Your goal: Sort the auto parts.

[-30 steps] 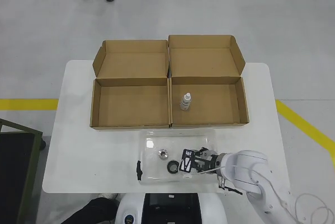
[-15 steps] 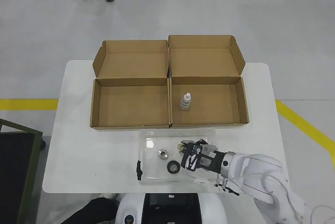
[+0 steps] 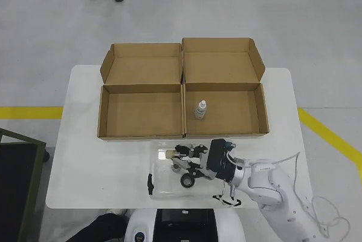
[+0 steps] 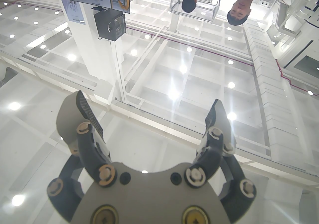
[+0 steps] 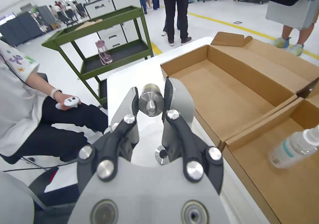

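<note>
White workshop table (image 3: 78, 157) carries a shallow clear plastic tray (image 3: 223, 145), and over that tray the right gripper (image 5: 150, 96) is clamped on a short silver metal cylinder (image 5: 149, 104). The cylinder sits lengthwise at the very fingertips, gripped on its round sides by the two ribbed black pads (image 5: 167, 96). Its flat end, with a small centre stud, faces back along the claw.

Beneath the gripper, on the tray's floor, lies a small silver disc with a dark centre hole (image 5: 161, 154). A black ring-shaped part (image 3: 187, 180) lies in the tray just beside the gripper, on the robot's side. A small black clip-like piece (image 3: 150, 183) rests at the tray's left end.

Beyond the tray, on the side away from the robot, an open brown cardboard box (image 3: 141, 115) stands past the tray's left half. A second cardboard box (image 3: 229, 115), touching the first, stands past the right half and holds a small white plastic bottle (image 3: 200, 109).

The left gripper (image 4: 148, 108) points up at the ceiling lights, its fingers spread wide apart.
</note>
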Motion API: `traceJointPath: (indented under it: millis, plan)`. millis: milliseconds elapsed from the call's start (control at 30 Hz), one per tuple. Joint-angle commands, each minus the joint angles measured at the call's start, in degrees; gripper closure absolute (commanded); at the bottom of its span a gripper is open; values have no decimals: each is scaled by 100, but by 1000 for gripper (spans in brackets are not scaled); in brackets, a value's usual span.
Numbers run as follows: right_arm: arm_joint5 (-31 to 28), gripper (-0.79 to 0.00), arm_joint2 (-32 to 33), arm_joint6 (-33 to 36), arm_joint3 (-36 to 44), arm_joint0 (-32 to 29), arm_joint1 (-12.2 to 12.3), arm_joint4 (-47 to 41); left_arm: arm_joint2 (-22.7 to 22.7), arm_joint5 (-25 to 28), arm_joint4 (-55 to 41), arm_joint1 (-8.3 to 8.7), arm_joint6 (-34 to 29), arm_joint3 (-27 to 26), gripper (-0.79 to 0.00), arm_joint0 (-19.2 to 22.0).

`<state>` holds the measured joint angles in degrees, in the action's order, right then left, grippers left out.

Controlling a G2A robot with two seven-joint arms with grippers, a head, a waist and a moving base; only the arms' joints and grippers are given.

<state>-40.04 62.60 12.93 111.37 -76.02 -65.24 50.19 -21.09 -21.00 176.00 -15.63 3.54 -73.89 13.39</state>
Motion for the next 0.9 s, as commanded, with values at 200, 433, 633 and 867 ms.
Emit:
traceJointPath:
  millis: [200,433,633,867]
  plan:
    - [-2,0,65,-630,73,125,-45,-616,0,0,0,0,0,0,-785,0]
    - [83,0,384,-1103,442,88,-50,-990,0,0,0,0,0,0,-785,0]
    - [72,0,563,-1353,594,119,-63,-1365,0,0,0,0,0,0,-785,0]
    - [41,0,658,-1521,710,132,-84,-1523,0,0,0,0,0,0,-785,0]
